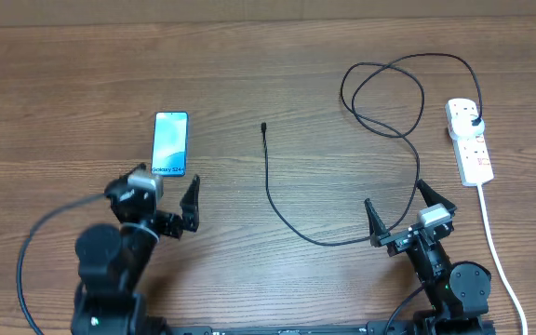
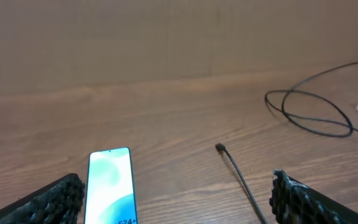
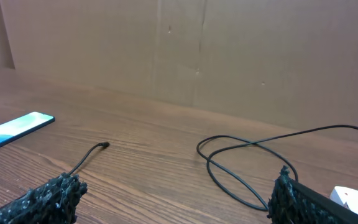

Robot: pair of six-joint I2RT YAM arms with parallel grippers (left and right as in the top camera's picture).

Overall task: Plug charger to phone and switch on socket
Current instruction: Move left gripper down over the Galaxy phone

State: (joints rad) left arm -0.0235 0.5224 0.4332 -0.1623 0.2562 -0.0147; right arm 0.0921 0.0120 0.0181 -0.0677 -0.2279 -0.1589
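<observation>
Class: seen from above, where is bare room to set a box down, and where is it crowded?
Bare table lies left of the phone, and between the phone and the charger tip. Crowded: the right side, where the charger loops beside the socket.

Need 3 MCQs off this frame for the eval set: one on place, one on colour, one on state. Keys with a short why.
1. Where does the connector tip of the charger lie relative to the phone?
A. In its port
B. On the table, to its right, apart from it
C. On its screen

2. What colour is the socket?
A. Black
B. White
C. Blue

3. What state are the left hand and right hand in?
A. Left shut on phone
B. Right shut on charger
C. Both open, empty

Key:
1 B, overhead shows bare wood between tip and phone.
2 B, the strip's body is white.
3 C, each wrist view shows spread fingers holding nothing.
</observation>
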